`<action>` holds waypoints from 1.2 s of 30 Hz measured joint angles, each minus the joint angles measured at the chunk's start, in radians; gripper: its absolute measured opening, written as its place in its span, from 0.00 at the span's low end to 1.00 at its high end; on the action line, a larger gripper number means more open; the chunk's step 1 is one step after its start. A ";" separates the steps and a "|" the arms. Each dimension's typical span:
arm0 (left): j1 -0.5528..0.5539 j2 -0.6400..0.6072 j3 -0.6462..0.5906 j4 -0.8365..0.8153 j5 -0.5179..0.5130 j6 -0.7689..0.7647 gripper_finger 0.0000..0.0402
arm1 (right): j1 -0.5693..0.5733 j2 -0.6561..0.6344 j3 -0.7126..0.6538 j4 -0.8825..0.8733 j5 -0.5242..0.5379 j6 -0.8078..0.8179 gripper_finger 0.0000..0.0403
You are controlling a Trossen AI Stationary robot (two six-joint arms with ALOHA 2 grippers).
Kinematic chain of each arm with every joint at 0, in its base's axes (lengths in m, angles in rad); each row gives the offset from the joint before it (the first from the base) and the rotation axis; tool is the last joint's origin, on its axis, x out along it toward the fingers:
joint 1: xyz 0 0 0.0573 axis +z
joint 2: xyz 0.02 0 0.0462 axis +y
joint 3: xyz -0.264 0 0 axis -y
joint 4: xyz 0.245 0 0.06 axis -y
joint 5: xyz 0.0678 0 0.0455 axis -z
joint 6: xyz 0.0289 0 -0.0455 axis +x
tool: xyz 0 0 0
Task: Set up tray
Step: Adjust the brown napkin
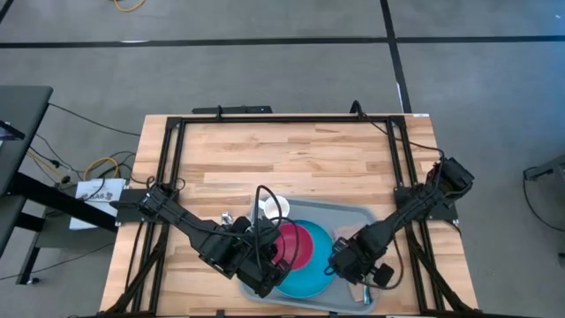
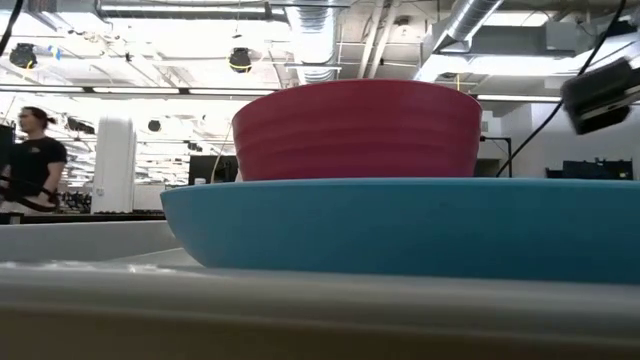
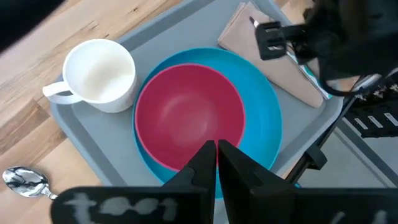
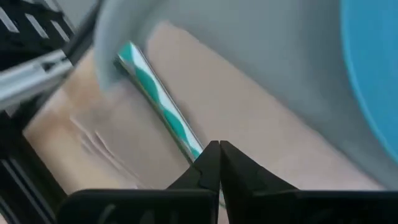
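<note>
1. The large flat light-grey plastic tray (image 1: 353, 215) with rounded corners and a low rim lies on the pale wooden butcher-block counter (image 1: 291, 155), at about 6 o'clock of it in the high view, near the front edge.
2. On the tray sits a round blue plate (image 1: 305, 274), and in the plate stands a deep pink-red round bowl (image 1: 298, 243); the low view shows the bowl (image 2: 356, 130) rising above the plate's blue rim (image 2: 400, 225).
3. A white ceramic mug (image 1: 273, 208) with a handle stands on the tray at about 11 o'clock from the plate, just beside it.
4. A folded beige paper napkin (image 3: 273, 53) lies on the tray at about 3 o'clock from the plate in the high view, and on it rests a slim utensil handle striped teal and white (image 4: 163, 99).
5. A shiny metal spoon (image 3: 25, 180) lies on the bare counter, off the tray, on the mug's side.
6. The left gripper (image 3: 216, 155) hangs over the near edge of the blue plate, its jaws pressed together on nothing.
7. The right gripper (image 4: 217, 155) is low over the napkin with its jaws closed together at the end of the striped handle; whether they pinch it cannot be told.
8. In the low view a person in a dark shirt (image 2: 30, 160) stands far off in the room at about 9 o'clock.
</note>
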State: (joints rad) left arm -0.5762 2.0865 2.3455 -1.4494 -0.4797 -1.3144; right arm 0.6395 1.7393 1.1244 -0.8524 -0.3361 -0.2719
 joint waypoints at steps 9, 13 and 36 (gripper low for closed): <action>0.000 0.000 0.000 -0.005 -0.025 -0.005 0.01 | 0.093 0.084 0.000 0.105 -0.046 0.070 0.00; -0.001 0.000 0.000 0.000 -0.025 -0.009 0.01 | 0.109 0.119 0.001 0.131 -0.063 0.057 0.00; -0.015 0.001 0.000 0.000 -0.024 -0.069 0.01 | 0.107 0.149 -0.002 0.226 -0.051 0.020 0.00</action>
State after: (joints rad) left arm -0.5911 2.0872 2.3451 -1.4498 -0.5037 -1.3838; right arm 0.7468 1.8888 1.1229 -0.6268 -0.3876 -0.2522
